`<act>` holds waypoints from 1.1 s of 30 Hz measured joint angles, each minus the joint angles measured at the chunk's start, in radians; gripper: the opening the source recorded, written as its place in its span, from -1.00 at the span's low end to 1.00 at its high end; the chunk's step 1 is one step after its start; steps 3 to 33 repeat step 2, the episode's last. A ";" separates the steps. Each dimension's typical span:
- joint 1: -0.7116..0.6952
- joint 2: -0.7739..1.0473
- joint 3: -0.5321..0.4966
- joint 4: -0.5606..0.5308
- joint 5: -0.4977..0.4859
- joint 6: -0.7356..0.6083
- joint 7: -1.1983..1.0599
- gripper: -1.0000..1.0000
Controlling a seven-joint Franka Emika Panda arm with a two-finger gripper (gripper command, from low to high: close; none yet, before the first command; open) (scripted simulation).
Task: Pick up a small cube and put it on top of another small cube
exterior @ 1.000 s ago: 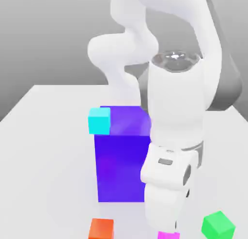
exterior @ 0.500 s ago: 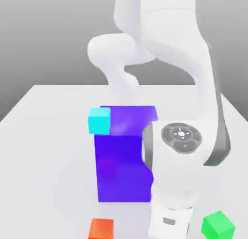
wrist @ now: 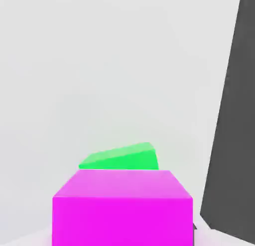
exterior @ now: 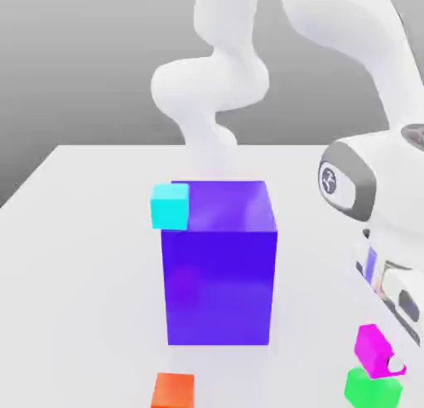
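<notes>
The small magenta-pink cube (exterior: 369,347) hangs tilted in the air at the exterior view's lower right, just above the bright green cube (exterior: 367,388), which rests on the table. My gripper (exterior: 383,358) comes down from the right and is shut on the magenta cube, with one white fingertip (exterior: 397,367) showing at the cube's lower corner. In the hand view the magenta cube (wrist: 122,207) sits close to the camera and the green cube (wrist: 122,158) lies just beyond it.
A big purple block (exterior: 219,266) stands in the middle of the white table (exterior: 83,257). A cyan small cube (exterior: 170,205) shows at its upper left corner. An orange small cube (exterior: 172,390) lies at the front. The arm's white links rise behind the block.
The hand has swung from the front middle to the exterior view's right. The magenta cube has left the table and come over the green cube.
</notes>
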State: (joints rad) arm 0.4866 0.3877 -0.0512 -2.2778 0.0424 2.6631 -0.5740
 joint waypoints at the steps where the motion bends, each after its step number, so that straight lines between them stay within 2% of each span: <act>1: 0.000 0.000 0.000 0.000 0.000 0.000 0.000 1.00; 33: 0.000 0.000 0.000 0.000 0.000 0.000 0.000 1.00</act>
